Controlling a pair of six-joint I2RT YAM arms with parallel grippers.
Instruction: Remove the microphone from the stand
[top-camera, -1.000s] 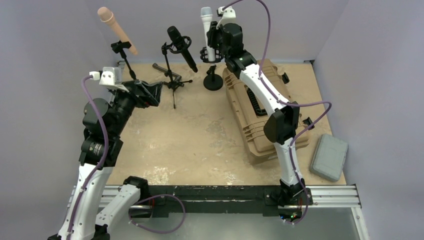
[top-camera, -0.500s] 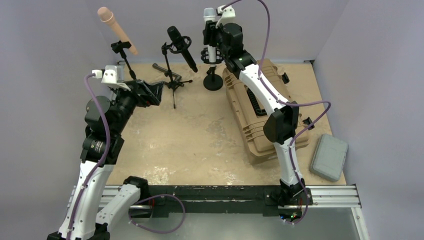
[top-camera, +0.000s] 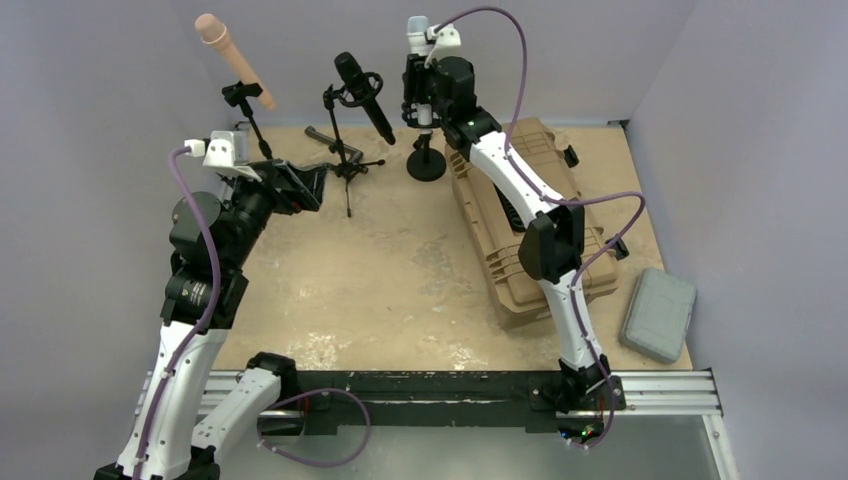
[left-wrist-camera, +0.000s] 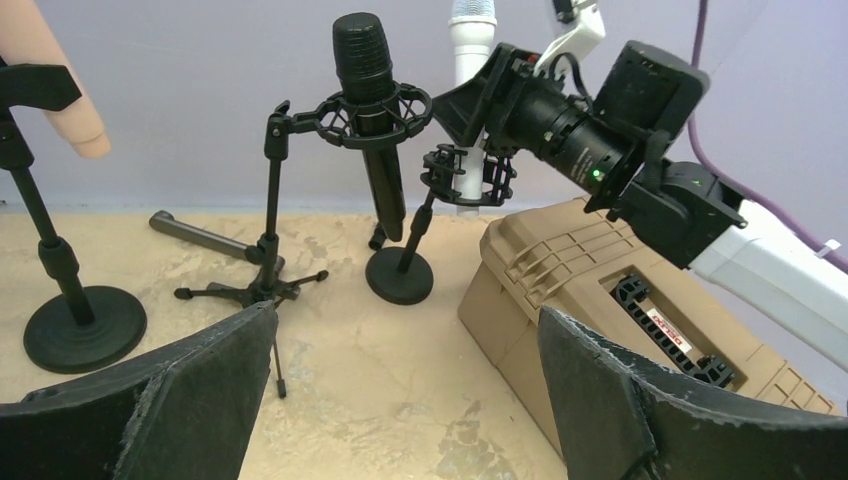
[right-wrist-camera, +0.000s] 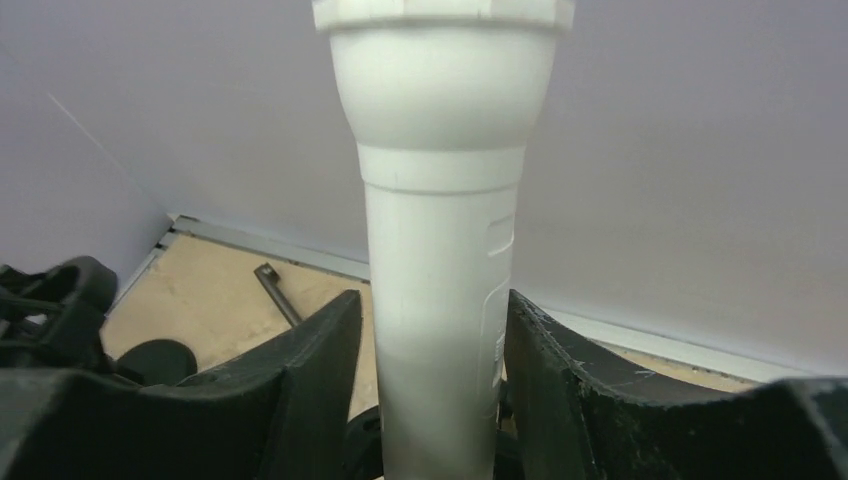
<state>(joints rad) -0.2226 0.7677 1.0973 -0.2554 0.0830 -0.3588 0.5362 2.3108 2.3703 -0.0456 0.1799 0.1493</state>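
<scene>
Right end effector (right-wrist-camera: 432, 300) has the upright white plastic microphone (right-wrist-camera: 440, 200) between its fingers; grip cannot be told. Left end effector (left-wrist-camera: 405, 312) gapes wide, empty

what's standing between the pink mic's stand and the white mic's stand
The black microphone on its tripod stand, with a grey rod lying by the tripod's feet. The left wrist view shows this most plainly; the top view agrees.

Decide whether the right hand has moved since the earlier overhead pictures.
Yes. The right hand has come down a little, its fingers now flanking the white microphone.
</scene>
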